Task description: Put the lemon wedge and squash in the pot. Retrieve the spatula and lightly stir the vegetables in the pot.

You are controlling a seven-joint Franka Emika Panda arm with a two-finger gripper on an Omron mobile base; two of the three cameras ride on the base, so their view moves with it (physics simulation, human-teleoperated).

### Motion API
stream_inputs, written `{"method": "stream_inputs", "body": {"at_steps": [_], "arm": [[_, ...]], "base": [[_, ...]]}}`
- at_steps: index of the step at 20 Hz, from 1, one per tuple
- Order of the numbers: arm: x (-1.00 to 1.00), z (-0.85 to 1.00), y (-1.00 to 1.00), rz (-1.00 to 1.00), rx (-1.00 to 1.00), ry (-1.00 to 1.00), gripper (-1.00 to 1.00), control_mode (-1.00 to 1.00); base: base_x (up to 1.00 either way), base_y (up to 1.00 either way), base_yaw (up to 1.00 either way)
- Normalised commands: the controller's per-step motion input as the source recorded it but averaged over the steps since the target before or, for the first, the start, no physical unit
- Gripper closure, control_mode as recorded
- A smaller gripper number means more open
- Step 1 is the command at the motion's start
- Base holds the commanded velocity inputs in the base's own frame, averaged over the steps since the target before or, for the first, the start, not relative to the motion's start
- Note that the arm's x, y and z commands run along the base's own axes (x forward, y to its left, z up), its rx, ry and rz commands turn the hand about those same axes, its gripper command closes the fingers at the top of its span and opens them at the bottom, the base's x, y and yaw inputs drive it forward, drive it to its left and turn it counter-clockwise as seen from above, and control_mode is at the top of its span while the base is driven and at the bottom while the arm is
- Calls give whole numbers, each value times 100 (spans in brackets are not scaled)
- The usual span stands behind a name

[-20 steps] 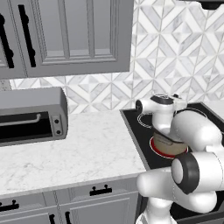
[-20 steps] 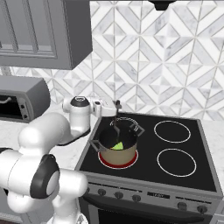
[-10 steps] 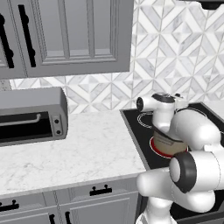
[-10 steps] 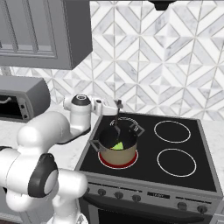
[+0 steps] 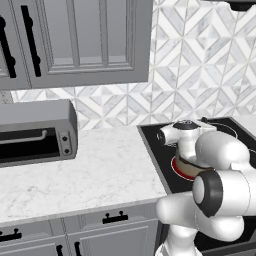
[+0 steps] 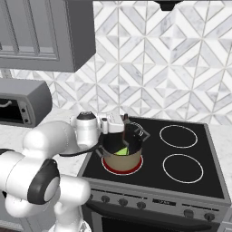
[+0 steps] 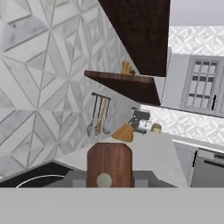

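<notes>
Standing on the front left burner of the stove [image 6: 190,181], the pot [image 6: 121,158] holds the lemon wedge [image 6: 121,152], a bright green patch against its black inside; the squash cannot be made out in the pot from here.

The gripper [image 6: 128,129] sits just above the pot's rear rim, jaws drawn narrow. In the hand view a reddish-brown handle end [image 7: 109,162] fills the gap between the finger tips, so the gripper is clamped on the spatula. Its blade cannot be seen.

The handle's long axis runs across the gripper's line of sight, its end pointing up. That sight line is roughly level, toward the far wall and a row of hanging utensils [image 7: 99,114], so the spatula stands close to upright, pointing down into the pot.

Against half a second ago, the wrist has swung a little to the right over the pot; pot and wedge are unmoved.

In the left base view the arm hides most of the pot; the toaster oven [image 5: 35,132] stands on the countertop [image 5: 100,175] to the left.
</notes>
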Motion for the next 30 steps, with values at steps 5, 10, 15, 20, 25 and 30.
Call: {"method": "stream_inputs", "body": {"at_steps": [5, 10, 15, 20, 25, 30], "arm": [[0, -9, 10, 0, 4, -10, 100, -100], [9, 0, 36, 4, 13, -19, 100, -100], [11, -13, 13, 1, 4, -9, 100, -100], [-32, -1, -15, -5, -3, -6, 100, -100], [-71, 0, -50, -16, -6, -5, 100, -100], [-14, 0, -17, -13, 0, 1, 100, -100]], "base": [[0, 0, 0], [0, 0, 0], [0, 0, 0], [0, 0, 0], [0, 0, 0], [0, 0, 0]]}}
